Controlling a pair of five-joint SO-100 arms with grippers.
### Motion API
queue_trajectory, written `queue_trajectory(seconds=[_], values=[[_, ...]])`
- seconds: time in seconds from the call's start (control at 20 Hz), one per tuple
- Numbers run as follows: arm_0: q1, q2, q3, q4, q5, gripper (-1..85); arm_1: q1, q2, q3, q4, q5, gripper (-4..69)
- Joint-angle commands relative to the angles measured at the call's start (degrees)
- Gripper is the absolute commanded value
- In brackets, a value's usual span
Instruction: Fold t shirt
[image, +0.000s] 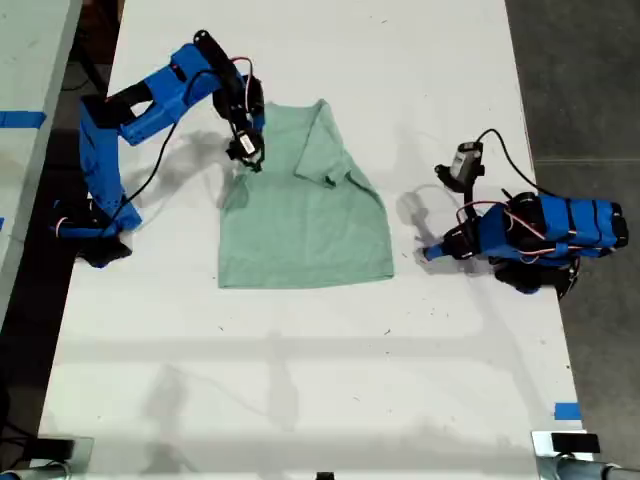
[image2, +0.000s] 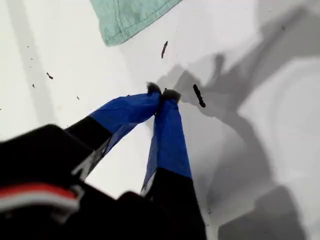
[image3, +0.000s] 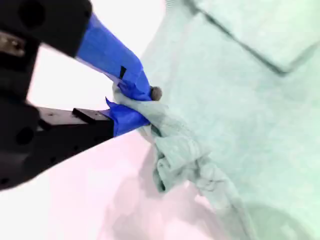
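The pale mint-green t shirt (image: 310, 210) lies mostly flat in the middle of the white table (image: 300, 360). Its edge toward the exterior view's left is bunched and lifted. My second gripper (image: 250, 158) (image3: 135, 102) is shut on that bunched cloth, and the t shirt (image3: 240, 100) spreads out beyond it. My first gripper (image: 428, 252) (image2: 162, 92) rests shut and holds nothing, low over bare table at the exterior view's right. It is a short way from one corner of the t shirt (image2: 125, 17). A fold of cloth lies over the shirt's far part.
Blue tape marks (image: 567, 410) sit near the table's front corner at the exterior view's right. Small dark specks (image2: 198, 95) dot the table by my first gripper. Dark floor (image: 590, 100) runs past the table edge at the exterior view's right.
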Motion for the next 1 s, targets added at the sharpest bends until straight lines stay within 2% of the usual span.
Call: queue_trajectory(seconds=[0.0, 0.15, 0.2, 0.25, 0.3, 0.4, 0.5, 0.55, 0.6, 0.7, 0.8, 0.95], values=[[7.6, -1.3, -4.0, -4.0, -2.5, 0.1, -0.1, 0.7, 2.9, -1.3, -0.8, 1.1], [11.5, -1.0, -4.0, -8.0, -4.2, 1.5, -0.1, 0.7, 2.9, -1.3, -0.8, 1.1], [12.2, 0.2, -4.0, -8.8, -4.8, 6.2, -0.1, 0.7, 2.9, -1.3, -0.8, 1.1], [12.7, 1.3, -4.0, -9.1, -4.8, 19.5, -0.1, 0.7, 2.9, -1.3, -0.8, 1.1], [12.3, 2.2, -3.9, -9.1, -4.8, 24.7, -0.1, 0.7, 2.9, -1.3, -0.7, 1.1], [10.0, 3.3, -3.8, -6.9, -4.8, 27.7, -0.1, 0.7, 2.9, -1.3, -0.7, 1.1], [7.3, 6.0, -3.3, -3.7, -4.3, 25.3, -0.1, 0.7, 2.9, -1.3, -0.7, 1.1], [5.7, 9.0, -2.2, -1.8, -4.7, 16.7, -0.2, 0.7, 2.9, -1.3, -0.7, 1.1], [4.0, 13.4, -0.2, -0.4, -5.2, 3.3, -0.2, 0.7, 2.9, -1.3, -0.7, 1.1], [3.0, 25.1, 6.9, 0.2, -5.6, -0.2, -0.2, 0.7, 2.9, -1.3, -0.8, 1.1], [7.6, 37.4, 17.6, -0.5, -6.8, -0.2, -0.4, 0.7, 2.9, -1.3, -0.8, 1.1], [15.8, 64.5, 46.8, -8.3, -15.4, -0.2, -0.4, 0.7, 2.9, -1.3, -0.9, 1.1]])
